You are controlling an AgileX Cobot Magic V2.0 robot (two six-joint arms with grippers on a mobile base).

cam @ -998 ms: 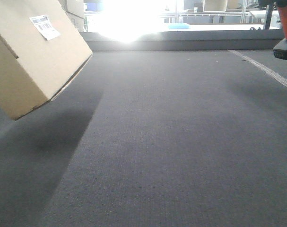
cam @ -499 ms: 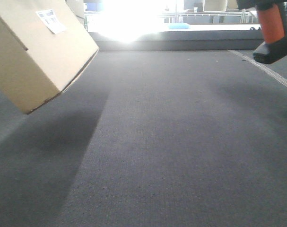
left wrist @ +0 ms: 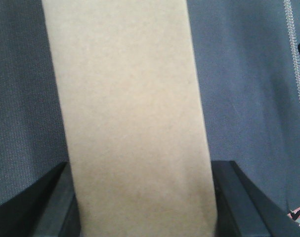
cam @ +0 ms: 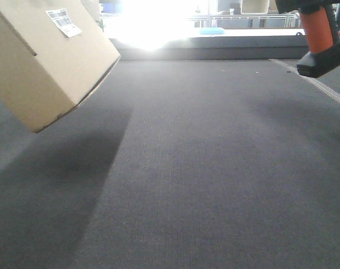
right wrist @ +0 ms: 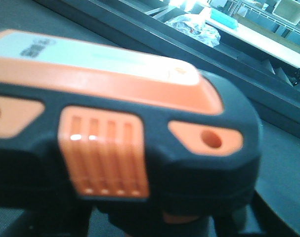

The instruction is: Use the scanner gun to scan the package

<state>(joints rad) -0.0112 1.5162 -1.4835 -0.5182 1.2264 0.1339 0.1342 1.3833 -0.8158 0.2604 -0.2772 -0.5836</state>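
Left tool is clamped across the plain tan matt cardboard package, which is held tilted, clear of the grey woven surface, with the white barcode label on its upper face. Right tool is judged closed on the pistol-shaped black-and-orange moulded plastic scanner gun, raised well apart at far right. Both things are lifted; aiming and scanning are judged not yet done.
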